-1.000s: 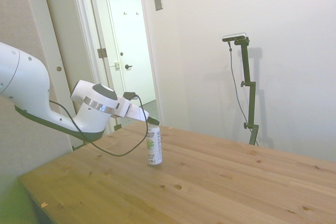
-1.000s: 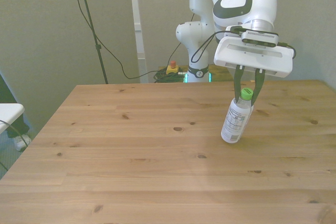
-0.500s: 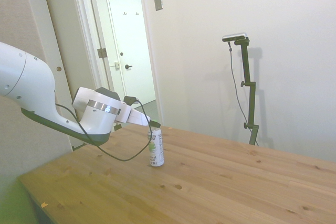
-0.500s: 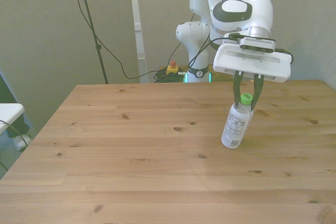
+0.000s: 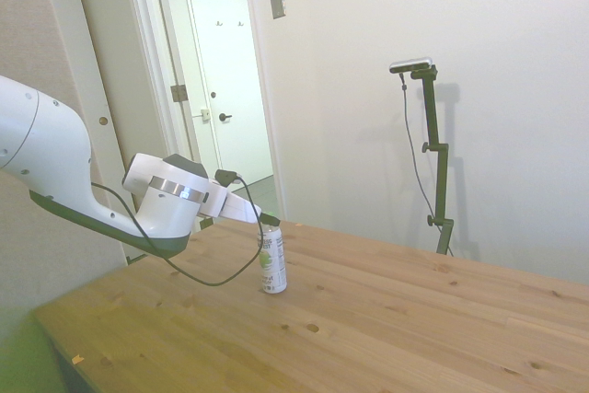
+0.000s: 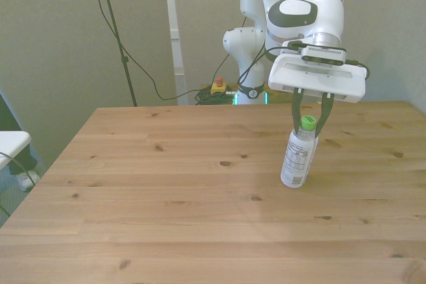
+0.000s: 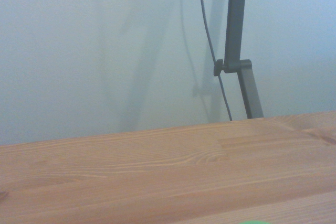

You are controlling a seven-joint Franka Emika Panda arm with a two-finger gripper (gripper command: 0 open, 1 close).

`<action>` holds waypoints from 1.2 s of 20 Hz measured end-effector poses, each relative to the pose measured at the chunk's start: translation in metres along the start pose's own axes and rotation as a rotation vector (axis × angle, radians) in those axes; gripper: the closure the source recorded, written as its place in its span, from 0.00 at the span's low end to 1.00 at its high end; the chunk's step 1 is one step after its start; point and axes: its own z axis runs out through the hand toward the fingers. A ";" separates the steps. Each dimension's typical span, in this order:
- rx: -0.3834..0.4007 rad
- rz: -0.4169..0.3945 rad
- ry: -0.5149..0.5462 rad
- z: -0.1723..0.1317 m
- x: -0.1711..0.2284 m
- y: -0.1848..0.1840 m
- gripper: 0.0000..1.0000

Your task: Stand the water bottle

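1. The hand (image 6: pixel 308 122) hangs from the white arm above the bench (image 6: pixel 166 191), its two dark fingers (image 6: pixel 295 112) pointing down on either side of the top of the water bottle (image 6: pixel 297 158).
2. In the front view the fingers flank the green cap (image 6: pixel 308 122) closely. They look closed on the cap or neck, though actual contact on both sides cannot be confirmed at this size.
3. The fingers stand only a cap's width apart, far less than the wide white body of the hand would allow.
4. The water bottle stands on its base on the bench, leaning slightly in the front view, with its cap tipped toward the front view's right.
5. In the side view the water bottle (image 5: pixel 271 261) looks close to upright, with the hand (image 5: pixel 268 221) at its top end.
6. The water bottle sits in the half of the bench on the front view's right, nearer the far edge than the near edge, well in from both.
7. The wrist view shows only bench boards (image 7: pixel 157 171), a pale wall, a dark stand with its cable, and a blurred green sliver (image 7: pixel 254 222) at the picture's edge.
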 end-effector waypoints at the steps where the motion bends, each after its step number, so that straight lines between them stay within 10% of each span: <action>1: -0.005 0.006 0.000 0.000 0.002 0.002 0.00; 15: -0.031 0.048 -0.108 -0.059 0.064 -0.027 0.00; 24: -0.231 -0.056 -0.292 -0.126 0.094 -0.008 0.00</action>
